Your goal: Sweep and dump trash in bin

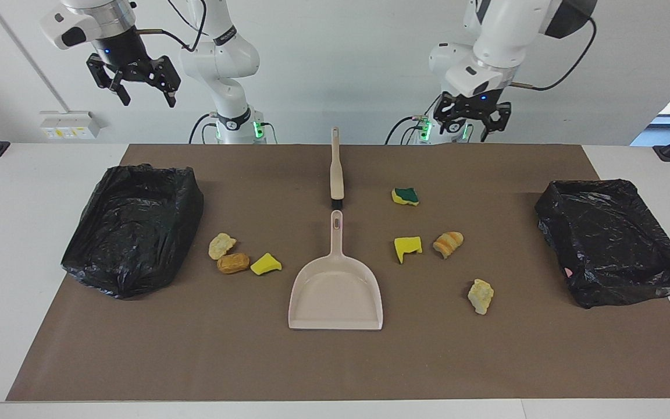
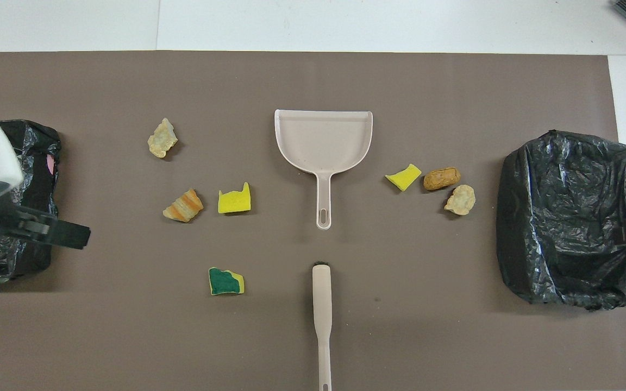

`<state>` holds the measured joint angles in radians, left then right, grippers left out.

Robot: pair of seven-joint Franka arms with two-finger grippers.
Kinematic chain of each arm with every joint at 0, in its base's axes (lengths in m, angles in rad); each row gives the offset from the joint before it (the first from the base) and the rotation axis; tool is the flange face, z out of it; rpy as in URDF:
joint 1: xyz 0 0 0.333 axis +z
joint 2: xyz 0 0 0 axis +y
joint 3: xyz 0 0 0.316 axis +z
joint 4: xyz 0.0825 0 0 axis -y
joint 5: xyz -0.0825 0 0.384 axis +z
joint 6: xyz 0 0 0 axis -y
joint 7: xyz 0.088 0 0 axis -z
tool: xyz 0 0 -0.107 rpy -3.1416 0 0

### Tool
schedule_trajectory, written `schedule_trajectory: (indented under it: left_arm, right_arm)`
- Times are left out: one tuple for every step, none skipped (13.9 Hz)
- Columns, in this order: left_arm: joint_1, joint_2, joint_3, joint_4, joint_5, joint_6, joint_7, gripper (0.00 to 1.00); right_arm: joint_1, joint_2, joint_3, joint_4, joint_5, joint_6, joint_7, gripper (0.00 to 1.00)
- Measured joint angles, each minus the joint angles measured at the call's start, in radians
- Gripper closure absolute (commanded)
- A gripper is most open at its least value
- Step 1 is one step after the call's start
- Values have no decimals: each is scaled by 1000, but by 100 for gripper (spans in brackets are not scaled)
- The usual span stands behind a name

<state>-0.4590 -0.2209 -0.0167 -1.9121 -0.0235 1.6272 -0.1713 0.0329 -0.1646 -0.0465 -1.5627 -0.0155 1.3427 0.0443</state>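
Two grippers hang in the air with their fingers spread, neither holding anything. The left gripper [image 1: 470, 118] is raised above the robots' edge of the brown mat [image 1: 335, 361], beside the left arm's base; the right gripper [image 1: 135, 77] is high over the right arm's end of the table, above the black bag-lined bin [image 1: 131, 230] there. A second black bag-lined bin [image 1: 611, 241] sits at the left arm's end.

Between the bins, along the mat's middle, lies the beige long-handled brush [image 1: 336, 171], and just farther from the robots the beige plastic dustpan [image 1: 336, 297], its handle pointing at the brush head, the two close but apart.

Seven scraps of trash lie on the mat. Toward the right arm's bin sit three close together: a pale bread-like lump [image 1: 221, 245], a brown bread-like lump [image 1: 233, 263] and a yellow-green sponge wedge [image 1: 266, 264]. Toward the left arm's end lie four: a green-topped yellow sponge bit [image 1: 405, 196] nearest the robots, a yellow sponge piece [image 1: 407, 248] beside a tan striped bread lump [image 1: 448, 243], and farthest out a pale crumbly lump [image 1: 480, 295].
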Motion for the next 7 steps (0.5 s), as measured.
schedule_trajectory:
  left_arm:
    - [-58, -7, -1, -46, 0, 38, -66, 0]
    - [-116, -11, -2, -91, 0, 79, -132, 0]
    - [-168, -13, -3, -129, 0, 119, -191, 0]
    - [-214, -14, -3, -162, 0, 158, -243, 0]
    - [-259, -14, -3, -191, 0, 196, -292, 0]
    - [-301, -14, -3, -219, 0, 236, -341, 0]
    - [-345, -14, -2, -252, 0, 282, -392, 0]
  right_arm:
    - [0, 0, 0, 0, 0, 0, 0, 0]
    - [0, 0, 0, -1, 0, 0, 0, 0]
    - [0, 0, 0, 0, 0, 0, 0, 0]
    - [0, -2, 0, 0, 0, 0, 0, 0]
    - [0, -4, -2, 2, 0, 0, 0, 0]
    - [0, -8, -3, 3, 0, 0, 0, 0]
    - [-1, -13, -5, 3, 0, 0, 0, 0]
